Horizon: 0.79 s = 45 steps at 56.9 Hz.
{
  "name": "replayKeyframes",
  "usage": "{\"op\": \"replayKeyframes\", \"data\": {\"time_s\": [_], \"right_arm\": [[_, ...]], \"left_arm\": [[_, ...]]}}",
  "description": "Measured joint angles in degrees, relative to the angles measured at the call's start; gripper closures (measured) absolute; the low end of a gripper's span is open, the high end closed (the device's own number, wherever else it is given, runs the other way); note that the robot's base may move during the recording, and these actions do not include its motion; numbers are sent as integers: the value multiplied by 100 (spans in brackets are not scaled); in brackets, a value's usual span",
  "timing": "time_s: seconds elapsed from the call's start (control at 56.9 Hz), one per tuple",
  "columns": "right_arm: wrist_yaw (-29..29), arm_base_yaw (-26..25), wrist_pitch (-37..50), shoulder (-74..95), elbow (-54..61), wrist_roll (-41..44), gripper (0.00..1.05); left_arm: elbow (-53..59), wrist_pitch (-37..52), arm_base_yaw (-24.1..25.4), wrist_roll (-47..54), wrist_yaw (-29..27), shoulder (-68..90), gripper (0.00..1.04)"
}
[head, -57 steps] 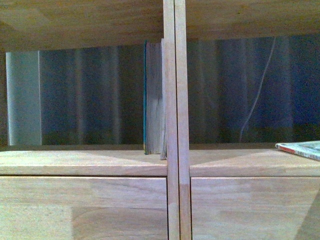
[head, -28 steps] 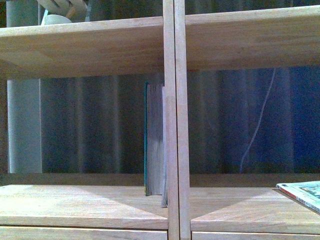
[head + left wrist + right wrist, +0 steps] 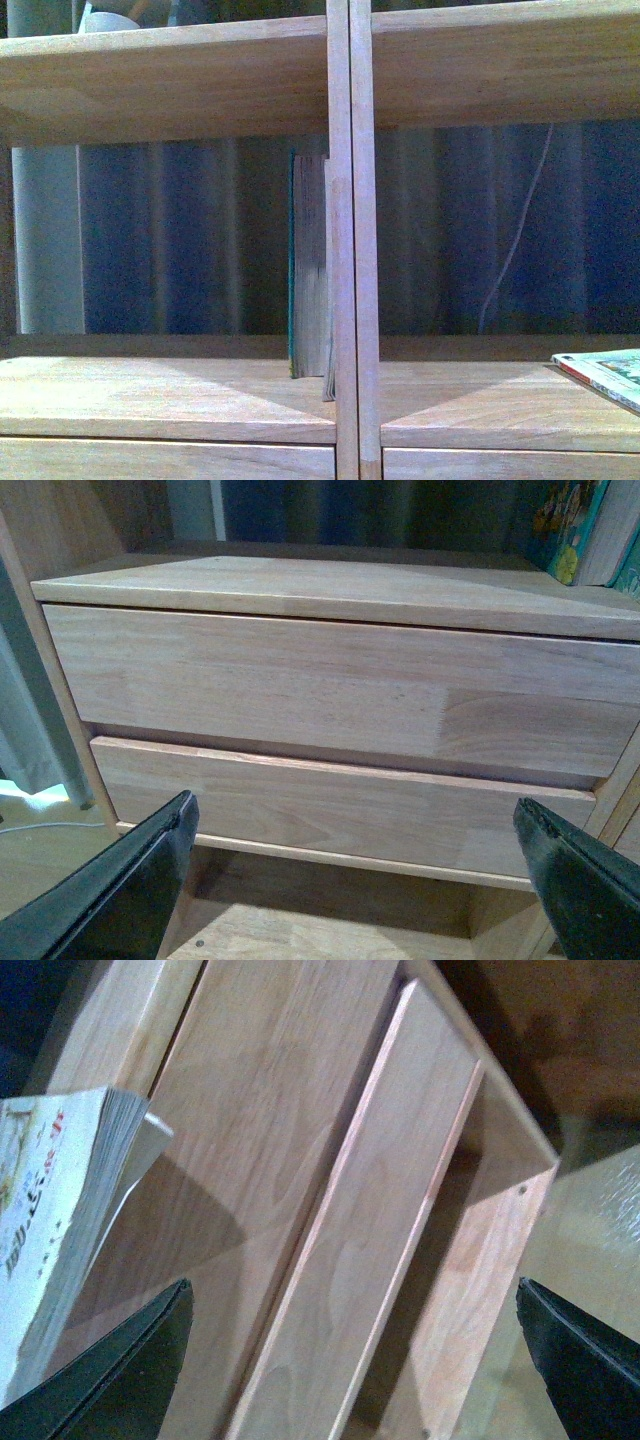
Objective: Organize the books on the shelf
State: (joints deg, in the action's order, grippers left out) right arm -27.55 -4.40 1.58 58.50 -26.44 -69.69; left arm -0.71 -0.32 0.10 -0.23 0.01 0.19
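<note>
Where the two arms hang low before the bookcase [image 3: 180, 90], both claws are spread wide, black fingers far apart and gripping nothing. The left gripper [image 3: 355, 810] faces two plain drawer fronts [image 3: 340, 695], one above the other. At the far corner of the wooden board over them is the teal book [image 3: 565, 525], with a yellowish picture on its cover.

The right gripper [image 3: 355, 1290] looks at the right-column drawers [image 3: 330, 1260] on a slant. The paperback [image 3: 50, 1220] sits just beside one of its fingers [image 3: 110, 1370]. It is not between the two, and whether book and finger touch I cannot tell. Its pale cover carries dark characters, and the fanned page edges face the wrist camera.

Seen from the body camera, the paperback lies flat on the floor of the right compartment at four o'clock. The picture's edge cuts it off, and a red-and-white edge is turned toward the front. The teal book stands upright in the left compartment, close against the central divider [image 3: 348, 250] on its nine o'clock side, greyish pages forward. The two books are in different compartments, well apart.

At eleven o'clock a pale rounded thing [image 3: 110, 20] rests on the shelf above; I cannot make out what it is. Behind the open back hangs a dark blue curtain [image 3: 190, 240]. A thin white cable [image 3: 515, 240] runs down it at three o'clock, and a pale grey post [image 3: 45, 240] stands at nine o'clock.
</note>
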Motion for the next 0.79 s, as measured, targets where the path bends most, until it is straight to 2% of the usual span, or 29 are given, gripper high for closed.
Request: {"op": "replayKeyframes", "data": {"time_s": [0.369,0.791], "right_arm": [[632,-144,315,1928,-2015,-463,7],[772,-85,129,2446,-2618,-852,7]], "left_arm": [[0,0,0,0,0,0,7],[0,0,0,0,0,0,7]]}}
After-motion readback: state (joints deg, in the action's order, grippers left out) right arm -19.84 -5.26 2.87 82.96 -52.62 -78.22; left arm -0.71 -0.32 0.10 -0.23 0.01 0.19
